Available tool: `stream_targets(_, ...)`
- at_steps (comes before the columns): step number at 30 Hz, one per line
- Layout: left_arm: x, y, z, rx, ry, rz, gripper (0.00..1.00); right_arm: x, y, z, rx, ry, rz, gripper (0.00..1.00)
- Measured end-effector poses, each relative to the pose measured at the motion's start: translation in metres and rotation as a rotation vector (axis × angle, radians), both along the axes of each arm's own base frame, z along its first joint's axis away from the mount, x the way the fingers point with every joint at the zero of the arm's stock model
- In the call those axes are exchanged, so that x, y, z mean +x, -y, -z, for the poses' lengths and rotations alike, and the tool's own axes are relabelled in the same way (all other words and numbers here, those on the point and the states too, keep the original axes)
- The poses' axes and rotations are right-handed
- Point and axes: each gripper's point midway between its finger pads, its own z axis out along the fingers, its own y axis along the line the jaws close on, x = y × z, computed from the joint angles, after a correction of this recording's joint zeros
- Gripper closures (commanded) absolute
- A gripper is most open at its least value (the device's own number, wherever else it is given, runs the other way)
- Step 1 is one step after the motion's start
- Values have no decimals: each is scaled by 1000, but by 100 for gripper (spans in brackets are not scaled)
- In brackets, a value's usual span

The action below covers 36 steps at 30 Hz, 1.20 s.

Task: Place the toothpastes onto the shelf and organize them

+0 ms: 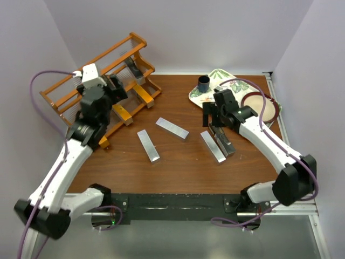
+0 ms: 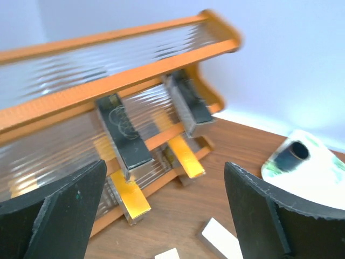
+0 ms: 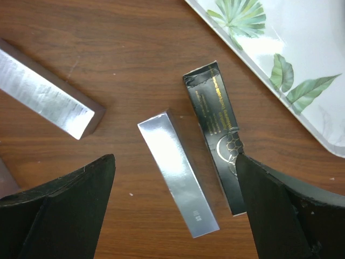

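Observation:
The orange wooden shelf (image 1: 91,75) stands at the back left. It holds two black toothpastes (image 2: 124,135) (image 2: 188,102) and, lower down, two orange-gold ones (image 2: 129,197) (image 2: 186,156). My left gripper (image 1: 110,89) is open and empty just in front of the shelf (image 2: 108,81). Two silver toothpastes (image 1: 147,144) (image 1: 172,128) lie mid-table. My right gripper (image 1: 215,121) is open above a silver toothpaste (image 3: 178,170) and a black toothpaste (image 3: 218,129) lying side by side, holding nothing.
A floral white tray (image 1: 218,81) with a small dark cup (image 1: 204,83) sits at the back right and also shows in the right wrist view (image 3: 285,59). A round plate with a maroon rim (image 1: 265,105) lies on it. Walls close in on left, back and right.

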Motion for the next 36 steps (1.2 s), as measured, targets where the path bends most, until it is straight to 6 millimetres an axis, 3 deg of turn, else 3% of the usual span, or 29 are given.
stream_targets(2,-19,3,-11,14,44,68,0,6,2,6,-34,-30,-2,1)
stream_targets(5,-45,9,-4,80,81,180,0,20,6,17,-90,-74,-22,2)
stream_targets(11,-78,14,58,207,42,323,0,43,14,45,-152,-173,-78,4)
stream_targets(15,-94,13,77,211,62,352,0,45,19,71,-175,-258,-122,9)
stream_targets(20,-106,17,82,201,106,388,0,48,24,95,-182,-326,-149,17)
stream_targets(28,-109,25,78,194,135,438,0,52,33,134,-194,-424,-159,28)
stream_targets(36,-109,35,80,192,131,492,0,54,34,138,-178,-430,-166,46)
